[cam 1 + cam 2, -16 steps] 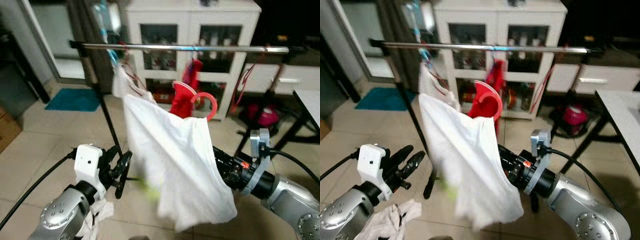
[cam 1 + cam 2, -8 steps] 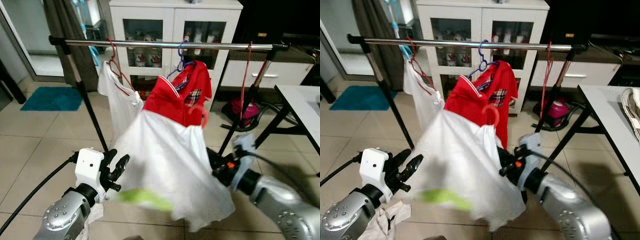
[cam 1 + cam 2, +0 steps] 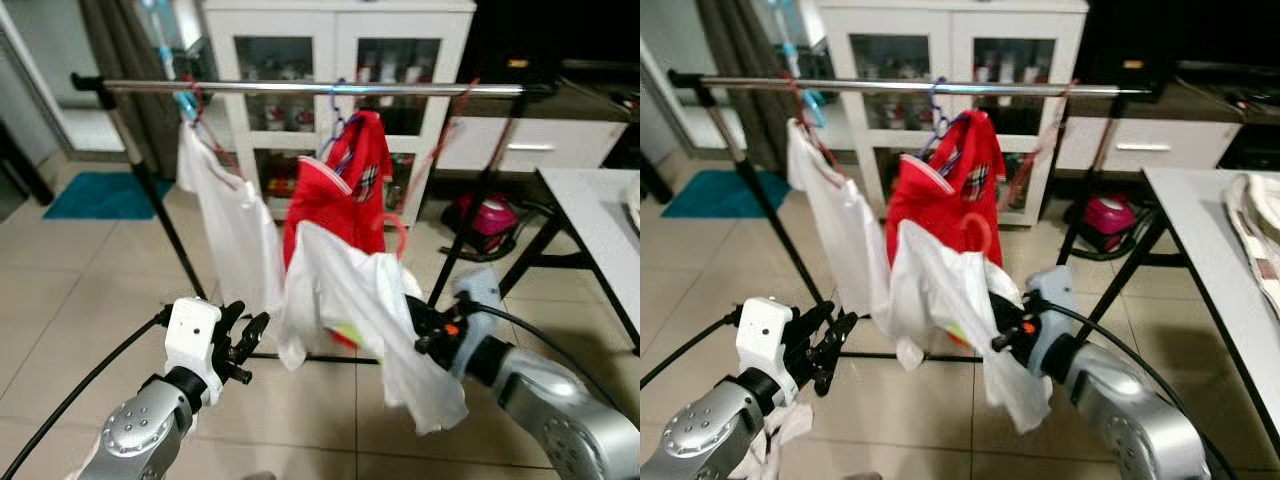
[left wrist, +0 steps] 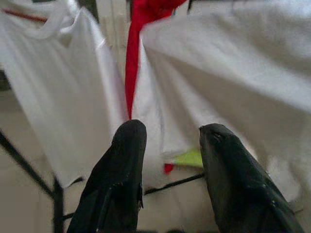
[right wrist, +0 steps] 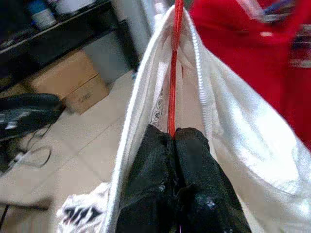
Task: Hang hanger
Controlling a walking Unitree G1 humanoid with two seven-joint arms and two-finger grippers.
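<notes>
A white shirt (image 3: 345, 295) hangs on a red wire hanger (image 5: 175, 68). My right gripper (image 5: 173, 138) is shut on the hanger's wire just below its hook (image 3: 398, 235). Hanger and shirt are held below the steel rail (image 3: 300, 88), in front of a red shirt (image 3: 345, 185) that hangs from the rail on a blue hanger. Another white shirt (image 3: 225, 220) hangs on the rail's left part, and a bare red hanger (image 3: 445, 140) on its right part. My left gripper (image 4: 170, 131) is open at the lower left, pointing at the held shirt with nothing between its fingers.
A white glass-door cabinet (image 3: 330, 40) stands behind the rail. A white table (image 3: 600, 215) with folded cloth is on the right, with a pink appliance (image 3: 487, 215) on the floor beside it. The rail's black legs (image 3: 165, 225) stand on the tiled floor. A blue mat (image 3: 90, 195) lies far left.
The camera has shifted and the rail now sits further left in view. The held white shirt, spread wide and blurred before, has swung in and hangs narrow before the red shirt. Both grippers keep their states.
</notes>
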